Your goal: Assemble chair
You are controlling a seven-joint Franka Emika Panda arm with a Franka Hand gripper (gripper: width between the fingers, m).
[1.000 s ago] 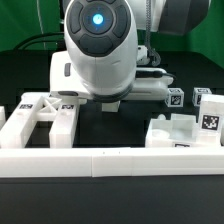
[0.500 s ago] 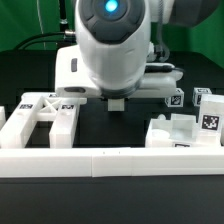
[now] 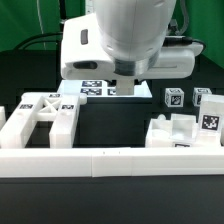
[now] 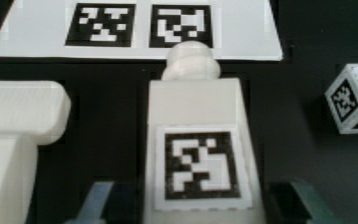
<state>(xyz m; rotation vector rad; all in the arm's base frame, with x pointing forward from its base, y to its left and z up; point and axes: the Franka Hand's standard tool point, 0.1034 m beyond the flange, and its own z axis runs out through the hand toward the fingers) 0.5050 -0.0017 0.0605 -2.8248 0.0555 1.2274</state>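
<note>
In the wrist view a white chair leg (image 4: pixel 201 130) with a square tag and a round peg at its far end lies between my fingers. My gripper (image 4: pixel 201 200) is shut on this leg, one finger at each long side. In the exterior view the gripper (image 3: pixel 122 72) hangs above the marker board (image 3: pixel 100 88), and the arm's body hides most of the leg. The cross-braced chair frame (image 3: pixel 45 110) lies on the exterior view's left. Another white chair part (image 3: pixel 180 130) sits on the right.
A long low white rail (image 3: pixel 110 160) runs across the front. Two small tagged blocks (image 3: pixel 174 98) (image 3: pixel 203 97) stand at the back right. In the wrist view, a white part (image 4: pixel 16 120) and a tagged block (image 4: pixel 357 95) flank the held leg, with the marker board (image 4: pixel 140 30) beyond.
The arm has risen and moved toward the exterior view's right, uncovering the marker board. The jaws have closed on the leg.
</note>
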